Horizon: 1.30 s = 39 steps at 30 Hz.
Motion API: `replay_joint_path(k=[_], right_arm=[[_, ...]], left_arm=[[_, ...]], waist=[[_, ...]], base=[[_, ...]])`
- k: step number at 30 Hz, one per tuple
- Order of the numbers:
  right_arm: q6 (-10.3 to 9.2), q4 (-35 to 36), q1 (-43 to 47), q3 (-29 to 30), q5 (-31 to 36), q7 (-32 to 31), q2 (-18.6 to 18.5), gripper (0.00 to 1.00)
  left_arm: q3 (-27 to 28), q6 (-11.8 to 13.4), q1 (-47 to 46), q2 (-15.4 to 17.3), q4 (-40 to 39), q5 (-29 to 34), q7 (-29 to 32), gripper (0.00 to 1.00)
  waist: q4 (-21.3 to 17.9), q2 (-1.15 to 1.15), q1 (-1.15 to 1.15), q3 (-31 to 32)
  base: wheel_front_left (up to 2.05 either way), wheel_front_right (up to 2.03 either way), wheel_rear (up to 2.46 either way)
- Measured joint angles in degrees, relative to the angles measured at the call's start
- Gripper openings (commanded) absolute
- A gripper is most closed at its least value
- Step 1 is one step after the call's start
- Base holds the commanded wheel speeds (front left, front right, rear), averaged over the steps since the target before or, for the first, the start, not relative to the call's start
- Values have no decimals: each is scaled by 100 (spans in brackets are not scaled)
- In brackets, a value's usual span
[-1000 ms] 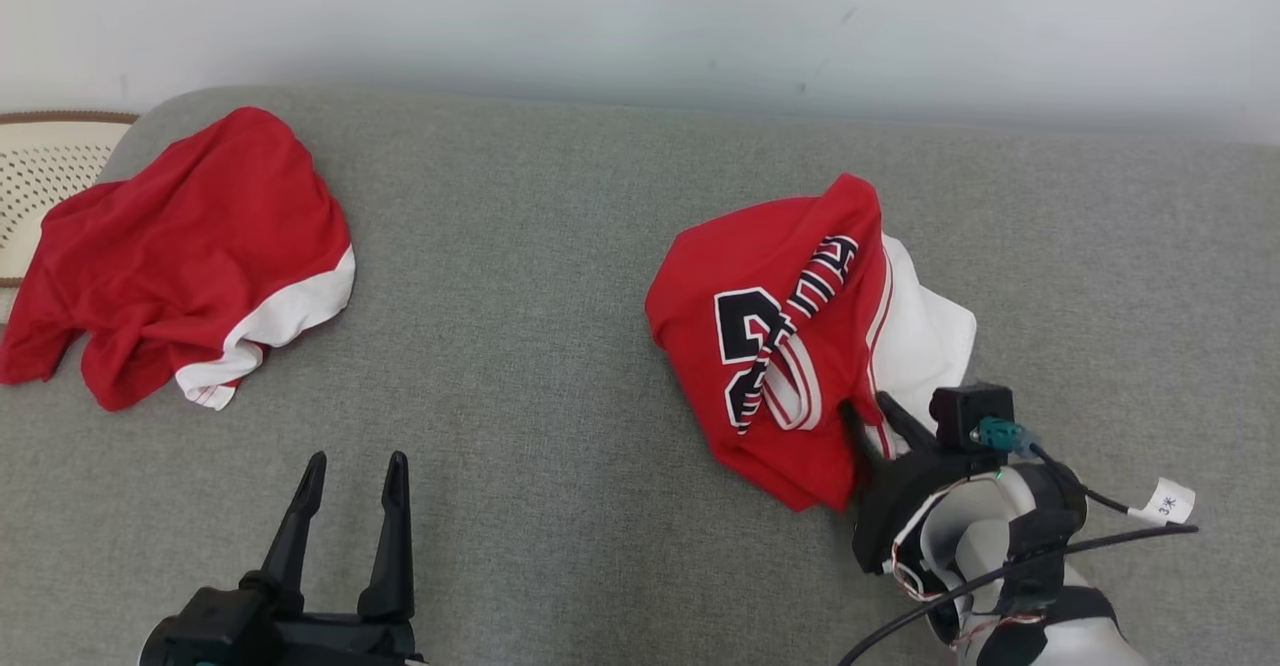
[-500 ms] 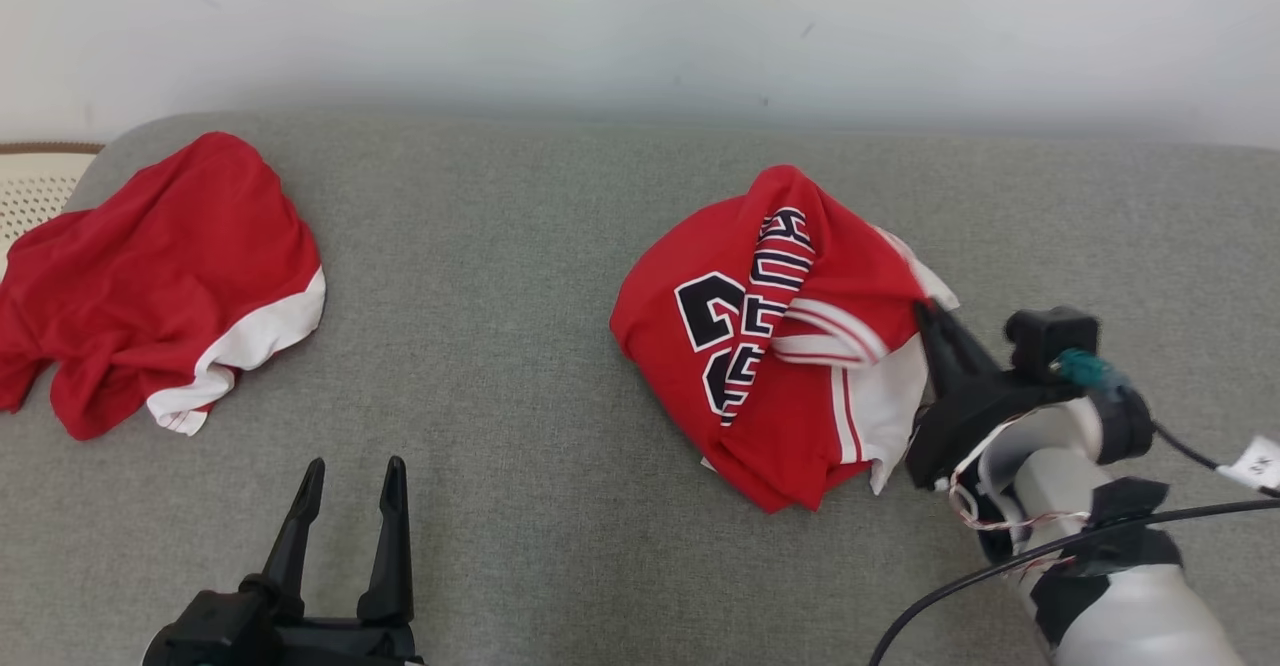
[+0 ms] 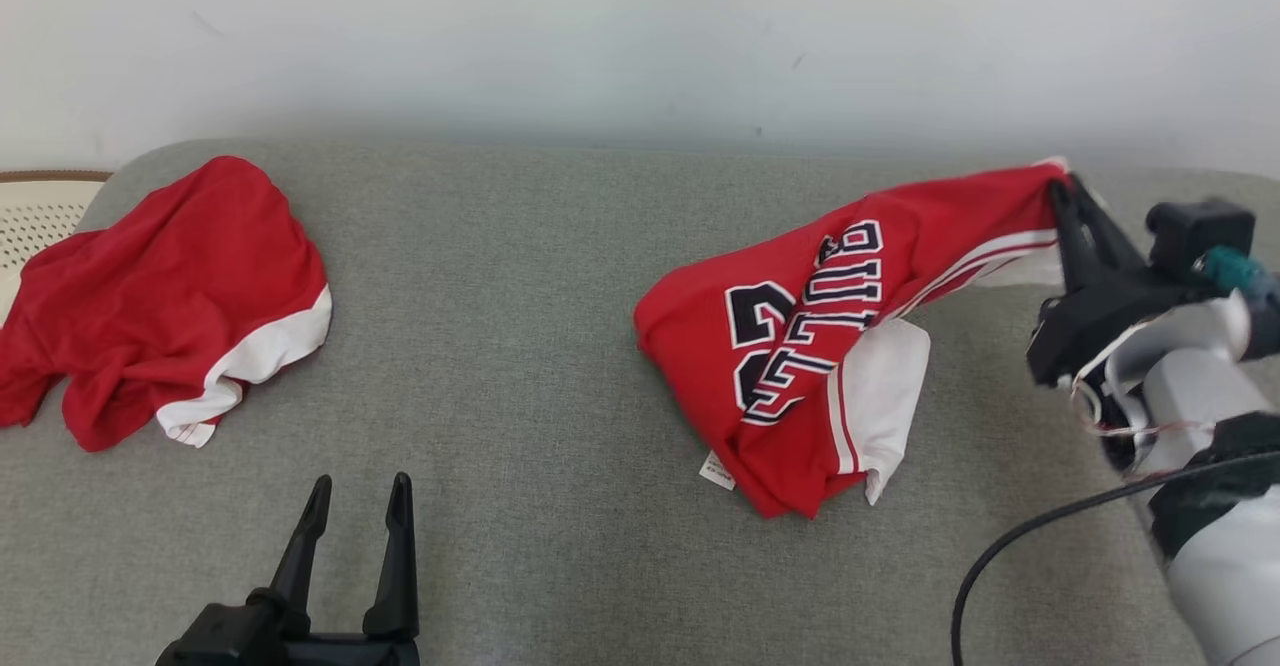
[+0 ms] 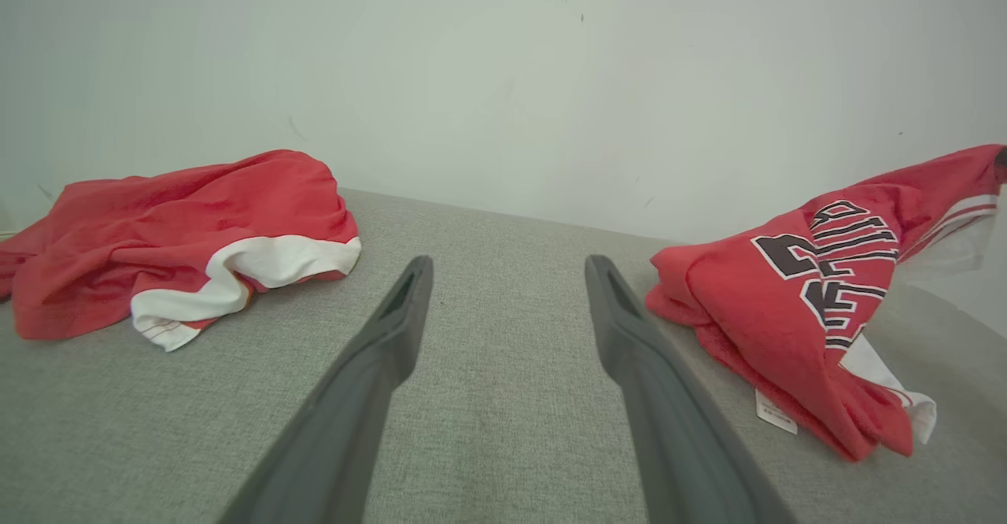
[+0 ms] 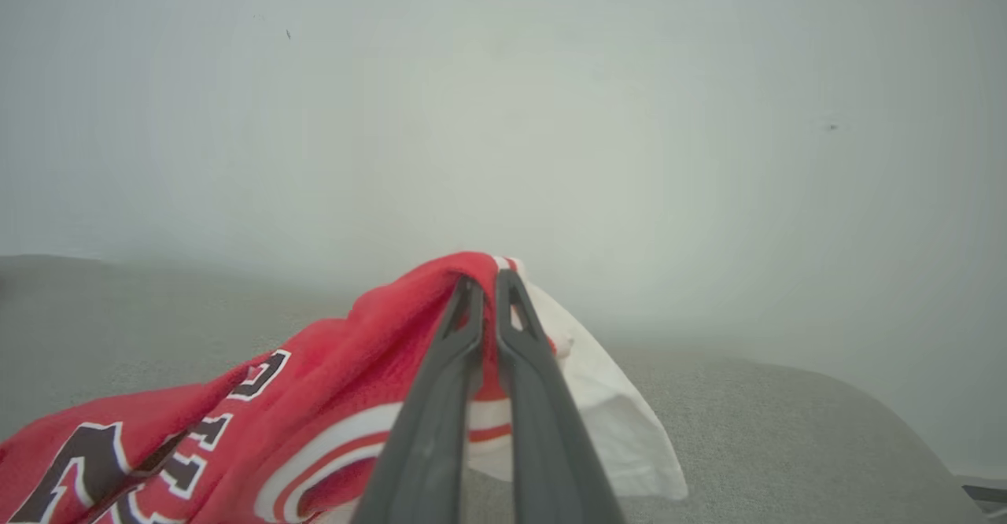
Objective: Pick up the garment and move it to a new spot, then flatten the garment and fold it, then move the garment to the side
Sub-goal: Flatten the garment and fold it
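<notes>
1. So, the grey cushion (image 3: 520, 366) is spanning the whole scene, with a pale wall running behind its far edge.
2. The jersey (image 3: 790, 366), red with dark lettering and white lining, is lying right of centre. Its bulk is resting on the cushion while its far-right corner is rising off it, stretched toward the right gripper (image 3: 1064, 191).
3. A second red garment (image 3: 170, 296) with a white band is sitting crumpled at the far left, well apart from the jersey.
4. The right gripper is pinching that raised corner, fingers nearly together with red cloth and white trim between them.
5. The left gripper (image 3: 360, 486) is hovering near-left over bare cushion, fingers spread wide and holding nothing.
6. A small white label (image 3: 716, 470) is poking out at the jersey's near edge.
7. Handling, as a judgement: the jersey is looking light, thin and floppy, so it is likely draping and dragging rather than lifting whole. One corner pinch is looking slip-prone. Taking a hem or shoulder seam in each gripper is probably suiting the flattening better.
</notes>
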State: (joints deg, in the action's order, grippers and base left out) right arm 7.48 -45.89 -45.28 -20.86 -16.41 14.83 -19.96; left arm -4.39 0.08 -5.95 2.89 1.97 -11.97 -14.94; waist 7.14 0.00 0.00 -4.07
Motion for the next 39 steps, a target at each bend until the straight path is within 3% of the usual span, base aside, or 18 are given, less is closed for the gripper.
replay_joint_path(k=[8,9,11,12,13,24,39], right_arm=[[0,-672,-613,-199,113,-96,-187,0],[0,-780,-684,-207,127,-91,-190,6],[0,-959,-802,-246,168,-69,-163,33],[0,-1043,-843,-253,192,-63,-138,77],[0,-1216,-912,-265,232,-46,-105,100],[0,-1525,-1021,-366,10,11,132,100],[0,-272,469,-653,-549,33,292,100]], left_arm=[[-74,-5,4,-1,16,-3,0,100],[-85,-7,-1,-1,24,-3,0,100],[-97,-18,-17,-1,33,-3,0,100],[-103,-26,-25,-1,44,-3,0,100],[-100,-32,-25,0,56,-3,0,100],[-59,-23,-26,-2,65,-2,0,100],[-3,35,42,-2,12,-2,0,100]], waist=[[97,0,0,-61],[111,0,0,-76],[139,0,0,-104],[153,0,0,-117],[175,0,0,-137],[79,0,0,-144],[-261,0,0,-17]], base=[[0,0,0],[0,0,0],[0,0,0],[0,0,0],[0,0,0],[0,0,0],[0,0,0]])
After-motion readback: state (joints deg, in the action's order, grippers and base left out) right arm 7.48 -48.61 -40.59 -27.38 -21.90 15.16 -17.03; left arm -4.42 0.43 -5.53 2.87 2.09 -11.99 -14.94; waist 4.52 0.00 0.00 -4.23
